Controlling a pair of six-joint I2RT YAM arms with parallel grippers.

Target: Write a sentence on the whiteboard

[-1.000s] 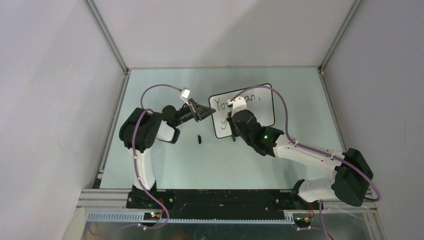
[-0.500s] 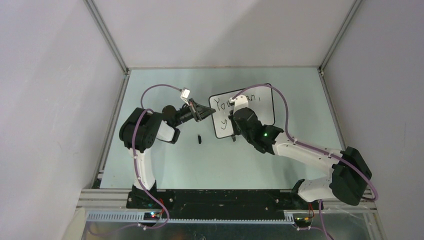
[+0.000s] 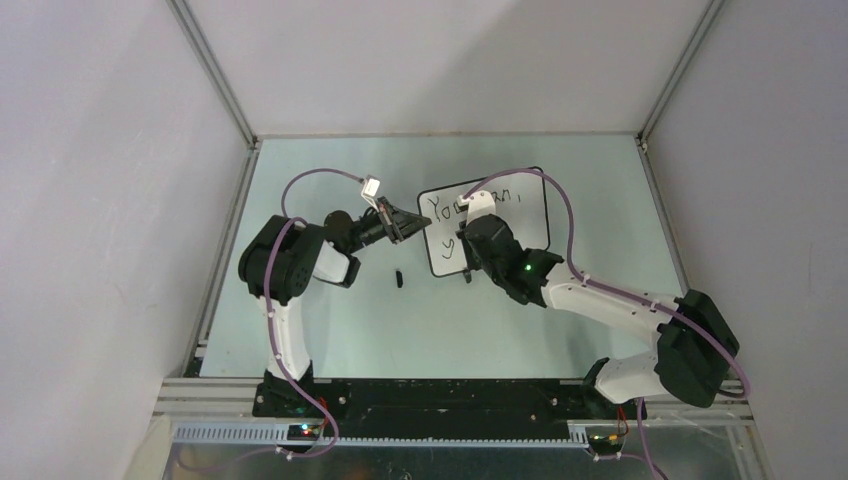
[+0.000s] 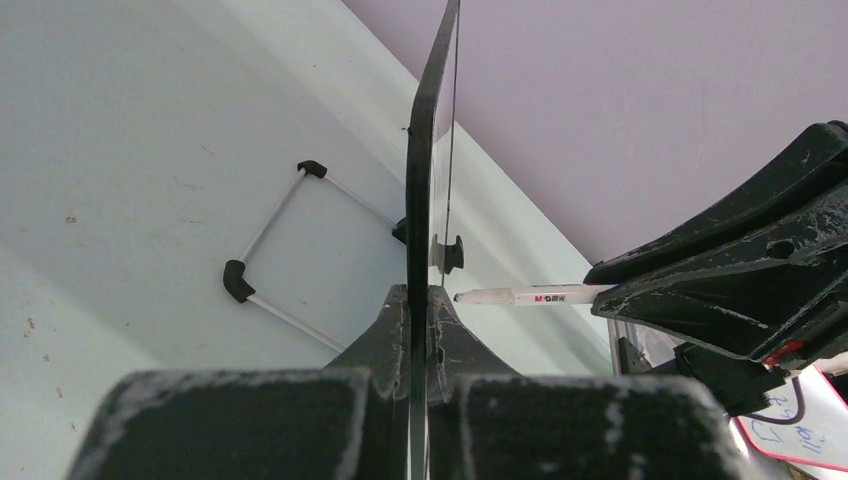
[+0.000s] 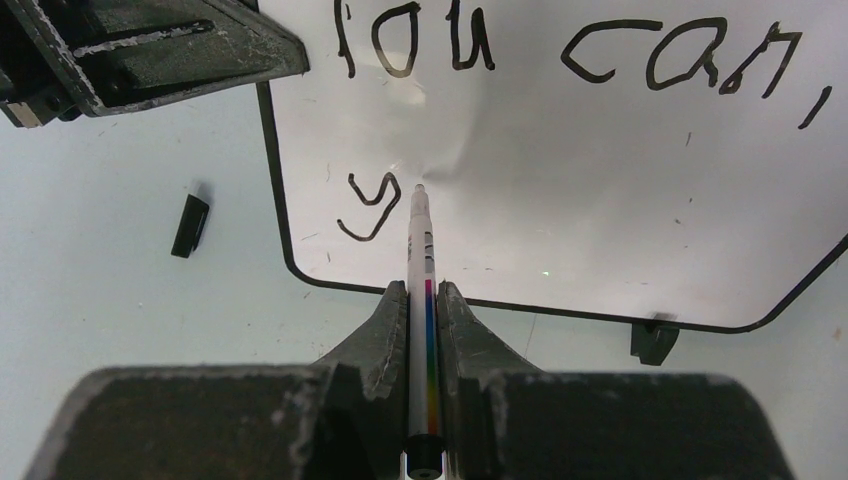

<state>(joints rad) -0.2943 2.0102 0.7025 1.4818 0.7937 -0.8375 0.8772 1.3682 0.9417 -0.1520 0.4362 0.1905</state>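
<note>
The whiteboard (image 3: 520, 228) stands tilted on the table and shows edge-on in the left wrist view (image 4: 424, 200). My left gripper (image 3: 405, 226) (image 4: 425, 300) is shut on its left edge. The sentence (image 5: 580, 50) reads "You can," in black, with a lone "y" (image 5: 368, 206) below it. My right gripper (image 3: 466, 263) (image 5: 424, 295) is shut on a white marker (image 5: 419, 250) with a rainbow stripe. The marker's tip is just off the board, right of the "y". From the left wrist the marker (image 4: 520, 296) points at the board face.
A small black marker cap (image 3: 398, 277) (image 5: 190, 225) lies on the pale green table left of the board's lower corner. Behind the board its wire stand (image 4: 270, 265) rests on the table. A black foot (image 5: 653, 341) sits under the board's bottom edge. Grey walls enclose the table.
The right arm has shifted slightly rightward along the board with the marker. The left arm and the board have not moved.
</note>
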